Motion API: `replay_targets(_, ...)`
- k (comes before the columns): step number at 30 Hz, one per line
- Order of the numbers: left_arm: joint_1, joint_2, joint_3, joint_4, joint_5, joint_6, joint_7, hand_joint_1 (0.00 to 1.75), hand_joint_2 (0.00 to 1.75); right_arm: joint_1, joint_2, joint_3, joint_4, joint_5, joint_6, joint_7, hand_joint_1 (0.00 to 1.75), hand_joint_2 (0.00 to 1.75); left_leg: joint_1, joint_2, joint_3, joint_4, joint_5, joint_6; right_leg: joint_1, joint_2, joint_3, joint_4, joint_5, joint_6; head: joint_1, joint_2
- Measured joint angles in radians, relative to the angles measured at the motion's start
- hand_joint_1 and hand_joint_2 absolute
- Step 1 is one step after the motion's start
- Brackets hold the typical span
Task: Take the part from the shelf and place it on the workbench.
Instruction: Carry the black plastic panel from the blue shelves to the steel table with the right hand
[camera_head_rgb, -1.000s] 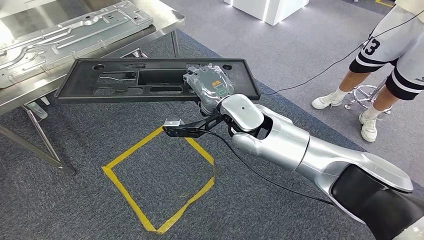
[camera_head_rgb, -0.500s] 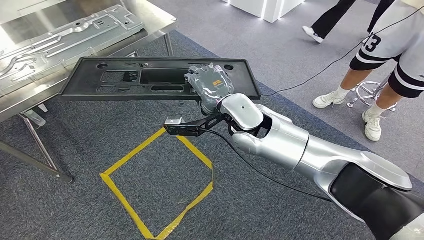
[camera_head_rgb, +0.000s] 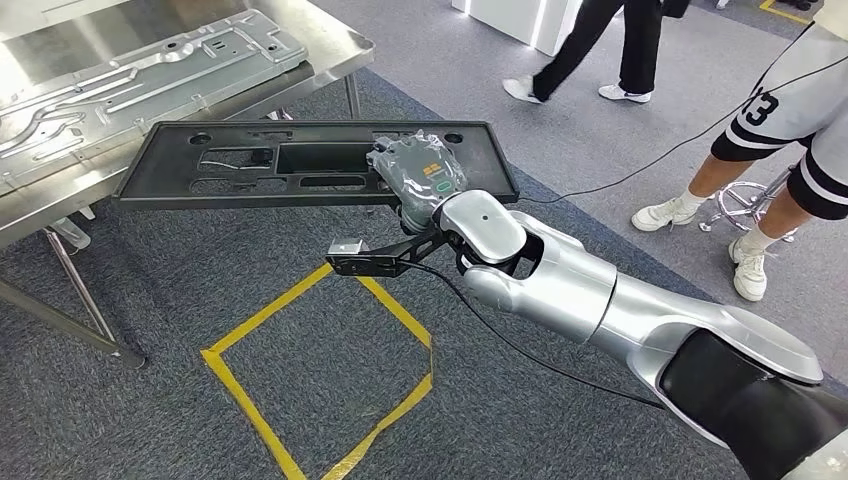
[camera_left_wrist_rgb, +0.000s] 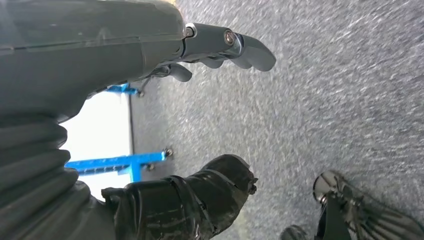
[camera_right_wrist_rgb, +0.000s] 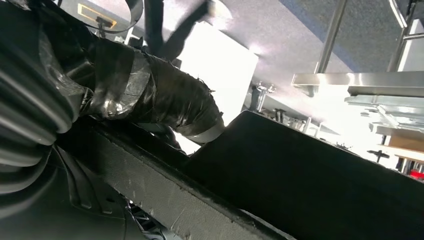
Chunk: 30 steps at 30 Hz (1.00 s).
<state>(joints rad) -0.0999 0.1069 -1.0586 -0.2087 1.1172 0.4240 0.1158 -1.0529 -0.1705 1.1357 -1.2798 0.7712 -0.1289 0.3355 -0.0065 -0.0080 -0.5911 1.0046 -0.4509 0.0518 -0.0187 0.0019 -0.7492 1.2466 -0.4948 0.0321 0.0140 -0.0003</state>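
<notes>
A: The part (camera_head_rgb: 310, 160), a long black plastic panel with cut-out windows, hangs level in the air above grey carpet (camera_head_rgb: 150, 400), gripped near one end by the robot's right hand (camera_head_rgb: 420, 180).

B: How firm is that hold?

A: The right hand is clamped over the panel's near edge, its plastic-wrapped back on top. In the right wrist view the taped thumb (camera_right_wrist_rgb: 165, 100) presses against the dark panel (camera_right_wrist_rgb: 310, 175), so the hand is closed on it.

B: And where does the panel sit relative to the workbench?

A: The steel workbench (camera_head_rgb: 330, 50) stands beyond it at upper left, already carrying a stamped metal sheet (camera_head_rgb: 130, 70). The panel's far end reaches just beside the bench edge but rests on nothing.

B: The other hand?

A: The left hand (camera_left_wrist_rgb: 150, 125) hangs over the carpet, fingers (camera_left_wrist_rgb: 245, 47) and thumb spread wide apart, holding nothing.

B: Anything else in shot?

A: A square of yellow tape (camera_head_rgb: 320, 370) marks the floor under the arm. A person in striped shorts (camera_head_rgb: 790, 130) stands at right, and another's dark trousers (camera_head_rgb: 600, 40) show at the top.
</notes>
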Motion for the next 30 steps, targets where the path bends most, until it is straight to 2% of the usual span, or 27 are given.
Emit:
replay_targets(1,0.001,0.0,0.0,0.0,0.001,-0.004,0.003,0.0,1.75,-0.001,0.0,0.0,0.0,0.0,0.0,0.0,1.75,1.75,0.0,-0.002,0.004,0.007,-0.01,-0.003,-0.001,-0.001,0.025,-0.068,0.04,-0.001,0.0,0.0)
replay_targets(2,0.001,0.0,0.0,0.0,0.001,-0.006,0.006,0.0,1.75,-0.003,0.0,0.0,0.001,-0.001,0.0,-0.001,1.75,1.75,-0.001,-0.003,0.005,0.016,-0.02,-0.008,0.0,-0.002,0.053,-0.131,0.067,-0.003,0.0,0.0)
replay_targets(3,0.001,0.0,0.0,0.0,0.001,-0.007,0.007,0.0,1.75,-0.005,0.001,0.0,0.001,-0.002,0.0,-0.001,1.75,1.75,-0.003,-0.004,0.005,0.023,-0.028,-0.014,0.002,-0.002,0.074,-0.175,0.081,-0.006,0.0,0.0)
replay_targets(5,0.001,0.0,0.0,0.0,0.0,-0.006,0.007,0.0,1.75,-0.006,0.002,0.0,0.002,-0.004,0.0,-0.002,1.75,1.75,-0.004,-0.004,0.004,0.029,-0.036,-0.024,0.007,0.0,0.089,-0.197,0.076,-0.014,-0.001,0.0)
replay_targets(8,0.0,0.0,0.0,0.0,0.0,-0.005,0.007,0.0,1.75,-0.006,0.004,0.0,0.005,-0.004,0.0,-0.002,1.75,1.75,0.0,-0.002,0.003,0.044,-0.052,-0.04,0.004,0.001,0.1,-0.206,0.072,-0.031,-0.002,0.0)
replay_targets(10,-0.001,0.0,0.0,0.0,-0.002,-0.004,0.007,0.0,1.75,-0.008,0.005,0.0,0.006,-0.004,0.0,-0.002,1.75,1.75,0.004,0.001,-0.037,0.127,-0.088,-0.052,0.0,0.0,0.114,-0.212,0.067,-0.041,-0.004,0.0)
replay_targets(12,0.0,0.0,-0.001,0.0,-0.005,-0.004,0.008,0.0,1.75,-0.007,0.007,0.0,0.007,-0.005,0.001,-0.005,1.75,1.75,0.009,0.002,-0.112,0.254,-0.125,-0.06,0.0,0.0,0.124,-0.213,0.058,-0.045,-0.005,0.0)
replay_targets(13,0.001,0.0,-0.001,0.0,-0.006,-0.004,0.008,0.0,1.75,-0.006,0.007,0.0,0.009,-0.006,0.001,-0.007,1.75,1.75,0.011,0.002,-0.143,0.293,-0.125,-0.063,0.0,0.0,0.13,-0.213,0.053,-0.045,-0.005,0.0)
replay_targets(14,0.002,0.0,-0.001,0.0,-0.006,-0.004,0.009,0.0,1.75,-0.005,0.008,0.0,0.011,-0.006,0.001,-0.009,1.75,1.75,0.012,0.002,-0.158,0.297,-0.106,-0.063,0.0,0.0,0.136,-0.213,0.048,-0.044,-0.005,0.0)
replay_targets(15,0.003,0.0,-0.001,0.0,-0.006,-0.004,0.01,0.0,1.75,-0.005,0.008,0.0,0.013,-0.006,0.0,-0.011,1.75,1.75,0.013,0.002,-0.153,0.26,-0.068,-0.062,0.0,0.001,0.143,-0.213,0.043,-0.043,-0.005,0.0)
replay_targets(16,0.005,0.0,-0.001,0.0,-0.006,-0.004,0.011,0.0,1.75,-0.005,0.009,0.0,0.014,-0.006,-0.001,-0.012,1.75,1.75,0.014,0.002,-0.132,0.196,-0.021,-0.06,0.0,0.002,0.152,-0.213,0.037,-0.041,-0.005,0.0)
replay_targets(17,0.005,0.0,-0.001,0.0,-0.006,-0.004,0.012,0.0,1.75,-0.005,0.01,0.0,0.016,-0.006,-0.002,-0.013,1.75,1.75,0.014,0.002,-0.104,0.128,0.014,-0.056,0.0,0.002,0.159,-0.215,0.032,-0.039,-0.004,0.0)
replay_targets(18,0.005,0.001,-0.001,0.0,-0.006,-0.004,0.012,0.0,1.75,-0.007,0.01,0.0,0.017,-0.006,-0.004,-0.015,1.75,1.75,0.01,0.002,-0.079,0.07,0.034,-0.05,0.0,0.002,0.164,-0.217,0.028,-0.035,-0.004,0.0)
replay_targets(19,0.004,0.001,-0.001,0.0,-0.006,-0.004,0.012,0.0,1.75,-0.008,0.011,0.0,0.018,-0.006,-0.006,-0.017,1.75,1.75,0.006,0.002,-0.062,0.035,0.038,-0.044,0.0,0.003,0.167,-0.221,0.025,-0.03,-0.004,0.0)
replay_targets(21,0.001,0.004,-0.002,0.0,-0.006,-0.005,0.012,0.0,1.75,-0.008,0.015,0.0,0.022,-0.006,-0.008,-0.02,1.75,1.75,-0.002,0.002,-0.046,0.008,0.027,-0.03,0.0,0.003,0.173,-0.221,0.028,-0.016,-0.003,0.0)
replay_targets(23,0.0,0.007,-0.002,0.0,-0.006,-0.005,0.012,0.0,1.75,-0.007,0.018,0.0,0.026,-0.006,-0.009,-0.02,1.75,1.75,0.0,0.002,-0.026,-0.005,0.024,-0.018,-0.001,0.002,0.174,-0.203,0.023,-0.006,-0.002,0.0)
replay_targets(24,0.0,0.008,-0.002,0.0,-0.006,-0.005,0.012,0.0,1.75,-0.009,0.019,0.0,0.028,-0.005,-0.009,-0.02,1.75,1.75,0.002,0.002,-0.014,-0.009,0.022,-0.011,-0.001,0.002,0.163,-0.177,0.01,-0.003,0.001,0.0)
replay_targets(25,0.0,0.008,-0.002,0.0,-0.006,-0.005,0.012,0.0,1.75,-0.011,0.019,0.0,0.029,-0.005,-0.009,-0.02,1.75,1.75,0.003,0.003,-0.006,-0.012,0.019,-0.005,-0.001,0.002,0.139,-0.132,-0.011,-0.001,0.002,0.0)
replay_targets(27,0.0,0.008,-0.002,0.0,-0.007,-0.005,0.012,0.0,1.75,-0.011,0.019,0.0,0.033,-0.005,-0.01,-0.021,1.75,1.75,0.002,0.003,0.001,-0.01,0.01,0.004,0.0,0.002,0.062,-0.007,-0.057,0.002,0.004,0.0)
replay_targets(28,0.0,0.008,-0.002,0.0,-0.007,-0.006,0.012,0.0,1.75,-0.008,0.019,0.0,0.035,-0.005,-0.01,-0.021,1.75,1.75,0.002,0.002,0.004,-0.009,0.005,0.005,0.0,0.002,0.026,0.04,-0.069,0.003,0.004,0.0)
replay_targets(29,0.0,0.008,-0.002,0.0,-0.007,-0.006,0.012,0.0,1.75,-0.004,0.019,0.0,0.037,-0.005,-0.01,-0.021,1.75,1.75,0.002,0.0,0.009,-0.007,-0.002,0.005,-0.001,0.002,0.004,0.057,-0.062,0.004,0.004,0.0)
replay_targets(30,0.001,0.008,-0.002,0.0,-0.007,-0.008,0.012,0.0,1.75,-0.002,0.019,0.0,0.038,-0.005,-0.011,-0.021,1.75,1.75,0.002,-0.001,0.016,-0.005,-0.009,0.003,-0.002,0.002,0.001,0.035,-0.035,0.005,0.004,0.0)
